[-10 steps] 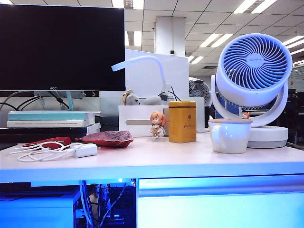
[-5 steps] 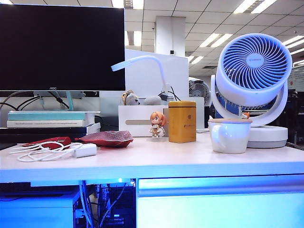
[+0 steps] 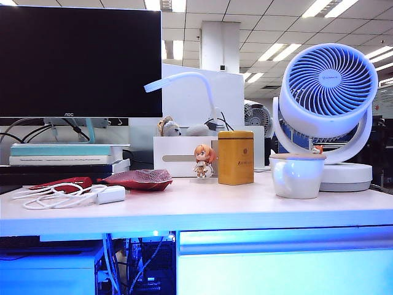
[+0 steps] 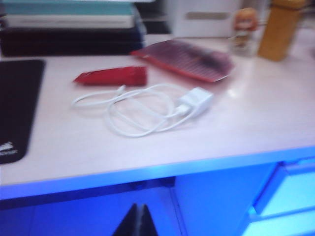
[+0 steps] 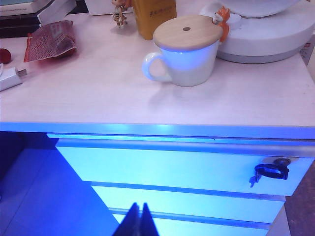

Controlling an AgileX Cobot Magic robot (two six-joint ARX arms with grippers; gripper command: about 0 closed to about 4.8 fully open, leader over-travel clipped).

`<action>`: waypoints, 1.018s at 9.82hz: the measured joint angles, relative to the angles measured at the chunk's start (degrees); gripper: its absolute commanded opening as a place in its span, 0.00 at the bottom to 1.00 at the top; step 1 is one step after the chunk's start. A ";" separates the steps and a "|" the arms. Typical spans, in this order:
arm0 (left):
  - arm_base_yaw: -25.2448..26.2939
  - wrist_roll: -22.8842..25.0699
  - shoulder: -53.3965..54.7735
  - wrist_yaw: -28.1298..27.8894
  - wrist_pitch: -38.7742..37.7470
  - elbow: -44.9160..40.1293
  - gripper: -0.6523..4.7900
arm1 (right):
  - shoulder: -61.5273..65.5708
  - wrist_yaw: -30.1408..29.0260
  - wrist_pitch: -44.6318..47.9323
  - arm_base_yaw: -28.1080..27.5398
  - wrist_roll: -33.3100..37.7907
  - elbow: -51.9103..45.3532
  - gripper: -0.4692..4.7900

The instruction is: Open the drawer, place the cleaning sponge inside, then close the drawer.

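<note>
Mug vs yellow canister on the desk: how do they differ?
The mug is white, squat and rounded, with a side handle; the yellow canister is taller, straight-sided and has no handle. The mug carries a flat wooden lid with a small centre hole; the canister's lid is yellow like its body. The mug sits nearer the desk's front edge, the canister further back. Both stand upright and lidded.

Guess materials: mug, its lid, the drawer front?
Mug: looks like glazed ceramic, white and smooth with a soft sheen. Lid: wood or bamboo by its look, matte tan with faint grain and a small centre hole. Drawer front: probably painted metal or laminate; flat, smooth, blue light reflecting off it, a key in its lock. The look can't settle which.
</note>
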 measured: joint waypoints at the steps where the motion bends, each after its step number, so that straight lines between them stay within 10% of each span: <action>1: 3.91 0.00 -0.02 1.40 1.27 -0.39 0.11 | 0.00 -0.02 0.00 0.00 0.00 0.00 0.08; 5: 19.02 6.49 -0.02 4.81 2.69 -0.96 0.11 | -0.02 0.00 -0.02 0.00 0.00 0.00 0.08; 10: 12.57 3.48 -0.02 6.43 2.71 -1.03 0.11 | -0.02 0.00 -0.02 0.00 0.00 0.00 0.08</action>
